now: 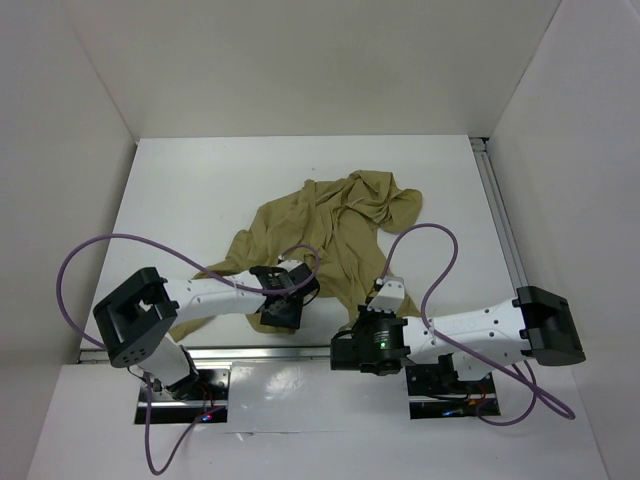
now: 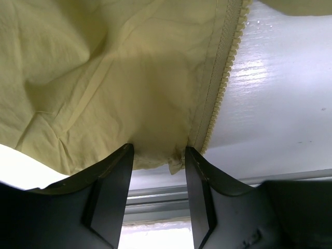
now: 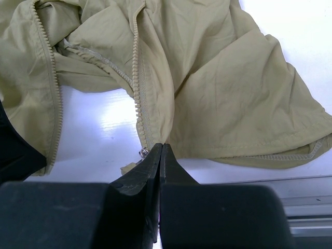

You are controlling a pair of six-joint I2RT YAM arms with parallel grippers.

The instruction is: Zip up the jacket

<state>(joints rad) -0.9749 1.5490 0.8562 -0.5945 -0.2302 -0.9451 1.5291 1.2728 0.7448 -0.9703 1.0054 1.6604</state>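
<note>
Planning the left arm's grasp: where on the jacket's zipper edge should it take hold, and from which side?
Probably the bottom hem corner of the jacket, just beside where the zipper teeth end. Come in low from the near edge of the table: that corner juts toward the left gripper, between its open fingers.

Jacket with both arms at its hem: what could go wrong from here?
1. The left jaws stand open around the jacket corner beside the zipper teeth; closing could catch loose cloth, not the zipper edge.
2. The right jaws are shut by the zipper pull; pulling may drag the bunched jacket instead.
</note>
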